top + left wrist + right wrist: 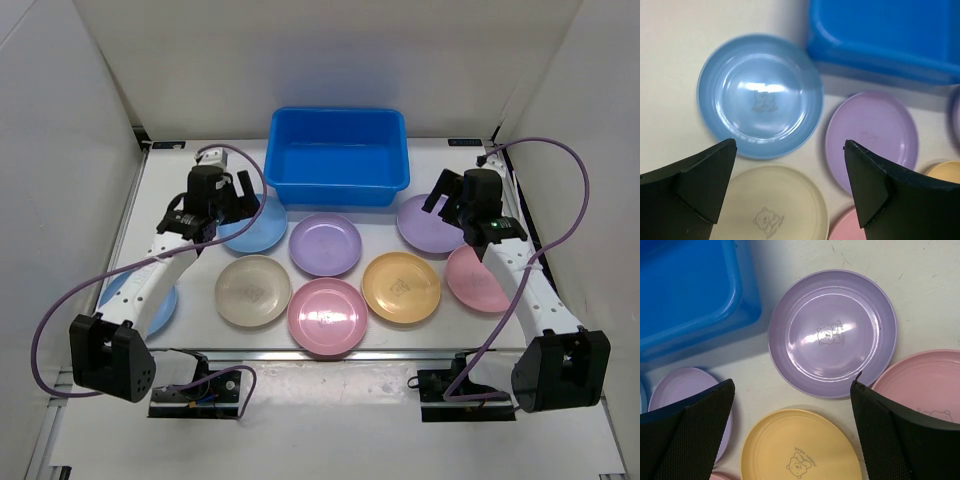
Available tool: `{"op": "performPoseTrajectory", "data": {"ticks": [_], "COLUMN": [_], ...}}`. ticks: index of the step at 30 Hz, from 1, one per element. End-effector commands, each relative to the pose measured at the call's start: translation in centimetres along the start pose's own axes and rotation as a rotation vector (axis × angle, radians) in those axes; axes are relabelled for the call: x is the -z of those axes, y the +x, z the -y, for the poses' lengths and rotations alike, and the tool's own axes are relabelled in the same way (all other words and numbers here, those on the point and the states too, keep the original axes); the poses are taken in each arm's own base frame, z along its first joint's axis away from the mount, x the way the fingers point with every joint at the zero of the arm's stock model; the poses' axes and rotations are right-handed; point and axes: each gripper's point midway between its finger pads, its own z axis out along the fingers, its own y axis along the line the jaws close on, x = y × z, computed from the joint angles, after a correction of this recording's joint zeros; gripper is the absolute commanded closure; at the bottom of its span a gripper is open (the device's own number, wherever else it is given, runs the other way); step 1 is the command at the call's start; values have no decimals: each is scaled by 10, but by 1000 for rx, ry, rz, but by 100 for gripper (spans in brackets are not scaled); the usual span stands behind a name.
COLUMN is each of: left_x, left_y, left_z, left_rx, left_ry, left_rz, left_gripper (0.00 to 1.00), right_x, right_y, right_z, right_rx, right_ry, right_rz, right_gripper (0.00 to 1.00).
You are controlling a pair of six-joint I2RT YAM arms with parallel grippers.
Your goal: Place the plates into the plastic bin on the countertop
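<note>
From above, the plastic bin [338,155] sits at the middle of the countertop's [450,160] far edge, with nothing in it. I count one bin and eight plates: two light blue, two purple, two pink, one orange-yellow, one beige. The second blue one [160,302] lies by the left edge, partly under my arm.

In the left wrist view, my left pincer [790,144] is released, jaws wide, holding nothing. The light blue plate [760,95] lies just ahead, beside the bin's near-left corner. I judge the clean way is to drop one finger inside its rim and one outside, then pinch.

In the right wrist view, my right pincer [793,382] is released too, above the purple plate [832,332]. The pink plate [922,385] crowds it, so I'd take the free rim.
</note>
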Motion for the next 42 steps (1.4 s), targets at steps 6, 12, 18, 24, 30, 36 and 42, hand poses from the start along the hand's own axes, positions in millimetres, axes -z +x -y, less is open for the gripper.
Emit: {"op": "performPoseTrajectory", "data": {"ticks": [6, 12, 18, 24, 30, 36, 42], "left_x": [11, -3, -16, -32, -37, -44, -48], "left_y": [-10, -17, -2, 8, 13, 14, 16], "left_z": [-3, -1, -20, -30, -50, -57, -62], "left_rx": [30, 7, -11, 9, 44, 58, 69], "left_ry": [-31, -38, -118, -132, -172, -181, -189], "left_rz": [21, 10, -22, -77, -97, -113, -123], "left_gripper": [1, 1, 1, 1, 1, 1, 1], "right_x": [-5, -52, -102, -145, -168, -172, -174], "right_y": [-13, -17, -21, -6, 22, 54, 64], "right_z": [17, 60, 94, 114, 122, 124, 121], "right_rx": [-23, -68, 86, 185, 217, 241, 246], "right_ry": [71, 3, -22, -127, -184, -193, -210], "right_rz": [77, -93, -176, -270, -354, -403, -427], "right_gripper": [5, 8, 11, 11, 20, 37, 74]}}
